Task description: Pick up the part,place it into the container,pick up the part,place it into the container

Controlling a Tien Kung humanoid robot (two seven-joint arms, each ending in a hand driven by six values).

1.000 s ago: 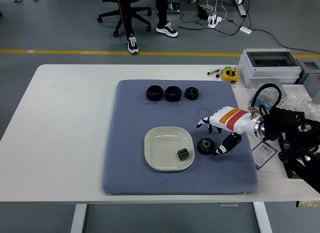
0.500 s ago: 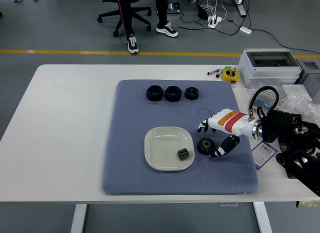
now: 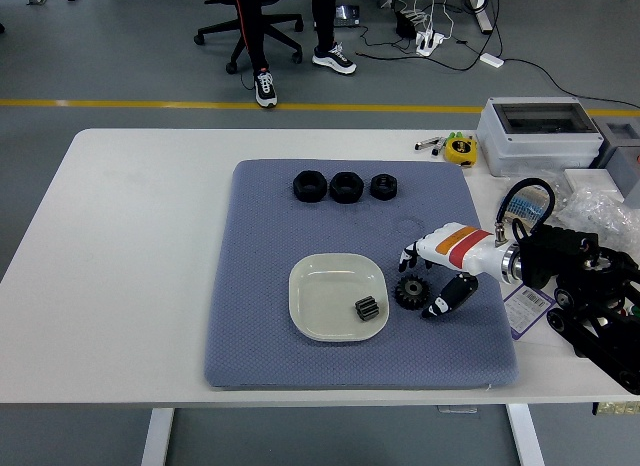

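A black gear part [image 3: 410, 291] lies on the blue mat [image 3: 260, 236], just right of the white square dish [image 3: 318, 296]. A smaller dark part [image 3: 366, 308] lies inside the dish near its lower right corner. My right hand [image 3: 424, 278], white with an orange band, hovers right over the gear, fingers spread on its far side and thumb [image 3: 443, 298] on its near right side, not closed on it. Three black ring parts [image 3: 344, 186] stand in a row at the mat's far edge. My left arm is out of view.
A grey box [image 3: 538, 132] with a clear lid stands at the far right, with a yellow tape measure [image 3: 460, 149] and clear bags [image 3: 600, 206] near it. A label card [image 3: 527, 308] lies off the mat's right edge. A person's legs and an office chair show beyond the table.
My right hand has sunk a little lower and closer around the gear. The gear and the part in the dish have not moved.
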